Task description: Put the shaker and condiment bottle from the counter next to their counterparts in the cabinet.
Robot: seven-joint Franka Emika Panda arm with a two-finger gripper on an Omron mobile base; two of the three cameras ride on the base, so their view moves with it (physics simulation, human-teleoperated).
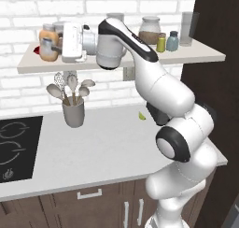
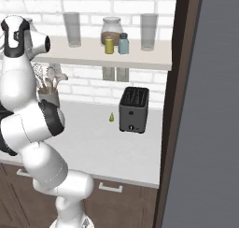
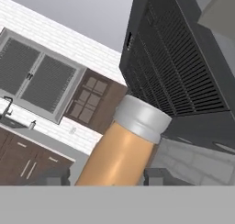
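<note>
The orange condiment bottle (image 1: 48, 44) is upright at the left end of the open shelf (image 1: 196, 54), and my gripper (image 1: 58, 48) is shut on it from the right. Its pale grey cap and orange body (image 3: 121, 149) sit between my fingertips (image 3: 158, 176). A sliver of the red bottle (image 1: 37, 49) peeks out behind it, mostly hidden. Whether the orange bottle rests on the board or hangs just above it, I cannot tell. The olive-yellow shaker (image 1: 161, 42) (image 2: 109, 45) stands on the shelf right beside the blue-grey shaker (image 1: 172, 41) (image 2: 123, 43).
A brown-filled glass jar (image 2: 112, 32) and two tall glasses (image 2: 72, 29) (image 2: 149, 32) stand on the shelf. On the counter (image 1: 107, 147) are a utensil holder (image 1: 73, 111), a black toaster (image 2: 134, 109), a small green piece (image 1: 142, 115) and the cooktop (image 1: 14, 147).
</note>
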